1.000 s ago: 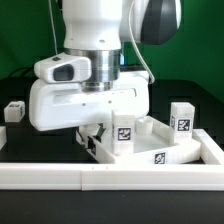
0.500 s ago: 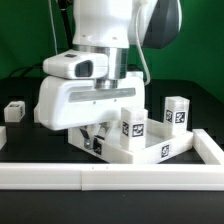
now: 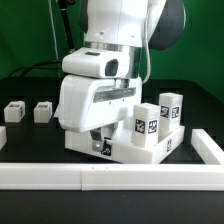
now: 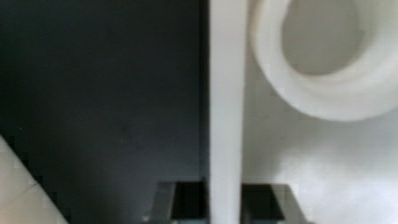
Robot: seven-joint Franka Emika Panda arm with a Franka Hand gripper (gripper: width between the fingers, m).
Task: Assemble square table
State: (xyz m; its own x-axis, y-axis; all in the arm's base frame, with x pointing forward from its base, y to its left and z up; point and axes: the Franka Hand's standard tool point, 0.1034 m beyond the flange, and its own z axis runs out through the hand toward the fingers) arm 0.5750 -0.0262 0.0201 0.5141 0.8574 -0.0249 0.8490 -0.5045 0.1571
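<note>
Two legs (image 3: 15, 110) lie loose on the exterior view's left, and two more stand upright at the slab (image 3: 145, 153). Gripper (image 4: 224, 205) is pinched narrow on the slab's thin wall, apparently to turn it around, away from the rail (image 3: 60, 177) corner.

Robotics lab bench, black tabletop (image 3: 30, 140), white border rail (image 3: 100, 176), green backdrop (image 3: 15, 50), tagged white legs (image 3: 170, 106)

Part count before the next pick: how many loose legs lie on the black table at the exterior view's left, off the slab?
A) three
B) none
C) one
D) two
D: one loose leg and a second loose leg lie side by side, apart from the slab.
</note>
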